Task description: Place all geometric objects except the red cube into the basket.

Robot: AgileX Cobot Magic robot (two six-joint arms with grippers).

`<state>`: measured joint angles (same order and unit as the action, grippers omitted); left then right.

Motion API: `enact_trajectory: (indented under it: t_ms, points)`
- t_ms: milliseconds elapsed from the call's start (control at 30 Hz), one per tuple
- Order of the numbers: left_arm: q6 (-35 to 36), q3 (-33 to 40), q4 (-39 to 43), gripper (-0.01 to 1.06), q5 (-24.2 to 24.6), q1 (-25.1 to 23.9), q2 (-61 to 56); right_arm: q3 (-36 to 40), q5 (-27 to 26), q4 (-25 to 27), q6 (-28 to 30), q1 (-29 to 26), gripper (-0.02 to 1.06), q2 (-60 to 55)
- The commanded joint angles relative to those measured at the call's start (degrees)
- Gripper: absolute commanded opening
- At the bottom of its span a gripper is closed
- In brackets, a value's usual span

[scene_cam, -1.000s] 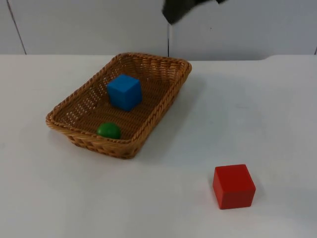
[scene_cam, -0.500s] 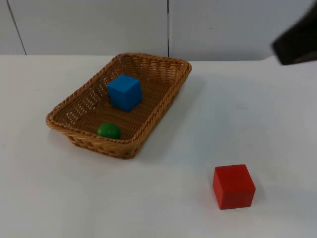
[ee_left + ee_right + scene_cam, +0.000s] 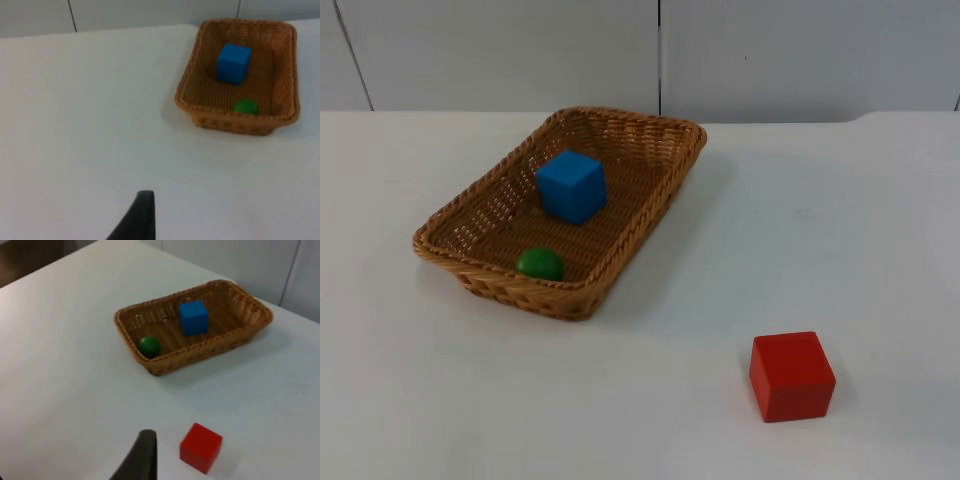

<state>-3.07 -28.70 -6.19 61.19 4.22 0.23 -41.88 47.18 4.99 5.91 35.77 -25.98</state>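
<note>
White table [image 3: 880, 200] with a grey wall behind. The wicker basket [image 3: 650, 215] already holds the blue cube [image 3: 571, 185] and green ball [image 3: 539, 263]; the red cube [image 3: 792, 375] sits well apart from the basket. Honestly looks done, so leave the red one alone. Can't tell either gripper's state.

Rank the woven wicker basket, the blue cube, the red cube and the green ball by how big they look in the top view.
1. Woven wicker basket.
2. Red cube and blue cube: red looks a bit larger, but it is nearer the camera, so unsure.
3. Green ball.
</note>
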Motion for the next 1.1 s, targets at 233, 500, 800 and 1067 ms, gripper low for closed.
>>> enact_trajectory:
  t_ms: [233, 500, 800, 1067]
  points:
    - [-0.1, 0.5, -0.3, 1.05, 0.4, -0.3, -0.2, 0.5, 15.1, -10.8, -8.6, 0.0, 0.90, 16.4]
    - [0.5, 0.5, 0.5, 1.05, 0.4, -0.3, -0.2, 0.5, 20.6, -11.3, -8.7, 0.0, 0.90, 26.0]
    - [-1.5, 0.5, 2.0, 1.05, 0.4, -0.3, -0.2, 4.3, 22.8, -11.8, -8.7, 0.1, 0.90, 26.0]
    - [1.5, 0.5, 5.2, 1.05, 0.4, -0.3, -0.2, 10.0, 21.1, -10.5, -8.3, 0.1, 0.90, 26.0]
